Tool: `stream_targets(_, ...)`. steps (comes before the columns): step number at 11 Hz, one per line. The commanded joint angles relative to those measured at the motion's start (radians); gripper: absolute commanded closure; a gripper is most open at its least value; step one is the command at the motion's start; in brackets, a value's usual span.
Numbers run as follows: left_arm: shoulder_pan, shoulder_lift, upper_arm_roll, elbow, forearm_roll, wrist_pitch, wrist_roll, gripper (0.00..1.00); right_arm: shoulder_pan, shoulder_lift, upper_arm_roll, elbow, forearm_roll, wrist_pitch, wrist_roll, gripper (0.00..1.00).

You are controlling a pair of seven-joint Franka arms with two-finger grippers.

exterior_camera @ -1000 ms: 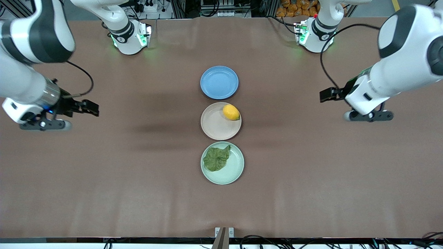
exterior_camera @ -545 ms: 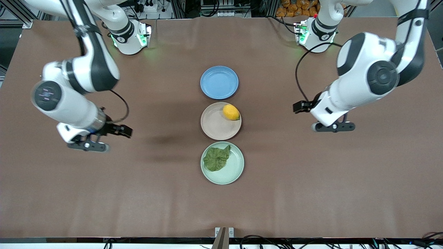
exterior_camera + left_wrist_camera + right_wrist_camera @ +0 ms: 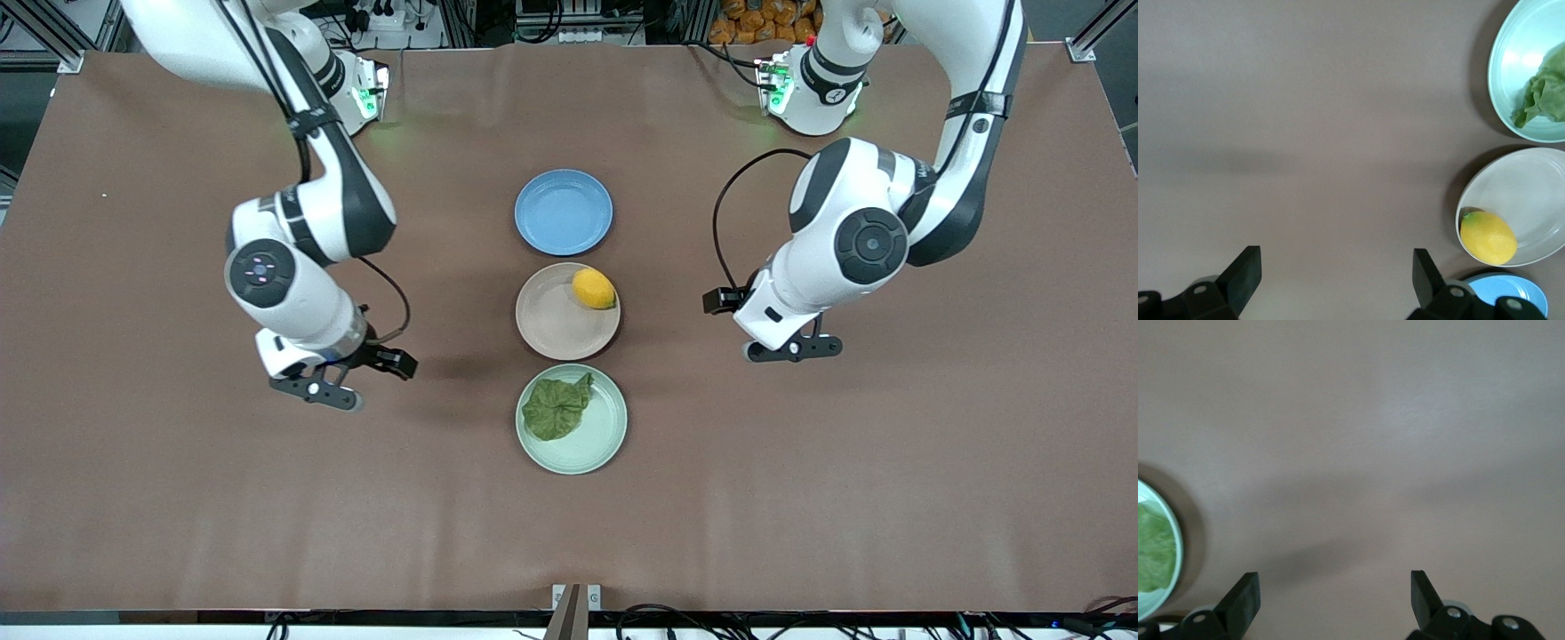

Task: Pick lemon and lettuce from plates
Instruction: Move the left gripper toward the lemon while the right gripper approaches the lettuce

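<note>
The lemon (image 3: 594, 289) lies on the beige-pink plate (image 3: 556, 327), at its edge toward the left arm's end. The lettuce (image 3: 556, 407) lies on the mint green plate (image 3: 606, 428), which is nearer to the front camera. My left gripper (image 3: 791, 348) is open and empty over bare table, beside the beige-pink plate. Its wrist view shows the lemon (image 3: 1488, 238), the beige-pink plate (image 3: 1535, 193), the lettuce (image 3: 1545, 93) and the mint green plate (image 3: 1508, 63). My right gripper (image 3: 317, 392) is open and empty over bare table, beside the mint green plate (image 3: 1176, 540) with the lettuce (image 3: 1151, 550).
An empty blue plate (image 3: 564, 212) sits farther from the front camera than the beige-pink plate, in line with it. It also shows in the left wrist view (image 3: 1501, 293). The brown table (image 3: 800, 498) spreads wide around the plates.
Both arms have swung inward from the table's ends toward the row of plates and come lower. The lemon, lettuce and plates have not moved.
</note>
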Motion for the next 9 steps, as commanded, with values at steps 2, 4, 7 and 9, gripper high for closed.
stream_targets(2, -0.101, 0.010, -0.004, -0.027, 0.022, -0.008, -0.153, 0.00, 0.052, 0.116, -0.007, 0.127, -0.017, 0.008, 0.160, 0.00)
stream_targets(4, -0.147, 0.057, -0.004, -0.024, 0.016, 0.000, -0.218, 0.00, 0.072, 0.150, -0.007, 0.152, -0.017, 0.028, 0.236, 0.00)
stream_targets(7, -0.206, 0.117, -0.006, -0.018, -0.007, 0.090, -0.346, 0.00, 0.109, 0.202, -0.007, 0.167, -0.015, 0.129, 0.428, 0.00)
stream_targets(9, -0.230, 0.149, -0.006, -0.011, -0.041, 0.144, -0.411, 0.00, 0.147, 0.268, -0.007, 0.238, -0.014, 0.147, 0.581, 0.00)
